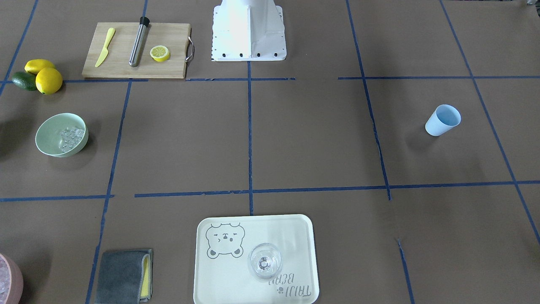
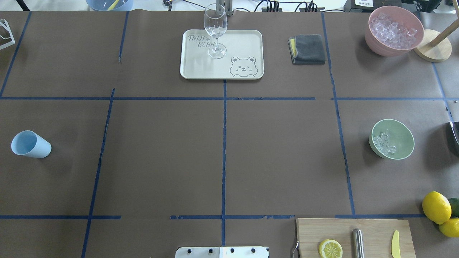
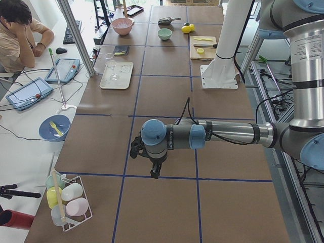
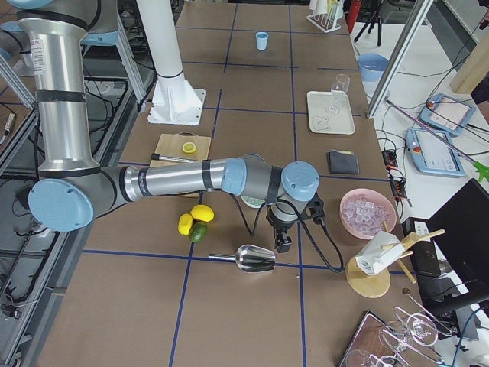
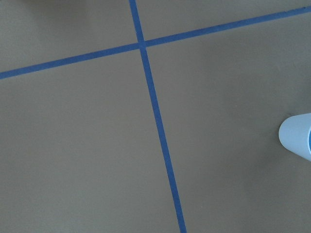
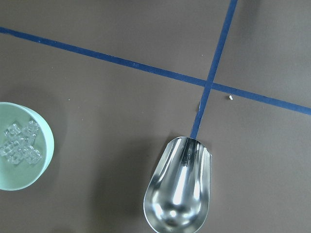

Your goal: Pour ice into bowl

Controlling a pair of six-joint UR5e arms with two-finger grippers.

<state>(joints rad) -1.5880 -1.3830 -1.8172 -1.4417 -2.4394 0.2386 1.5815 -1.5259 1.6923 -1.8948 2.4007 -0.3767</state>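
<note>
Sitting in the mint-green bowl (image 2: 401, 136) on the worktop (image 2: 279, 154), the ice (image 2: 384, 142) suggests the pour is done; the empty scoop (image 6: 179, 189) lies flat nearby, likely set aside. The right fingers (image 4: 283, 245) and left fingers (image 3: 155, 173) show only in distant side views, so released or clenched, I cannot tell. Neither wrist camera catches them.

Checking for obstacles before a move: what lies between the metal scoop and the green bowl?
Nothing: in the right wrist view the stretch from the metal scoop to the green bowl is bare brown table covering.
</note>
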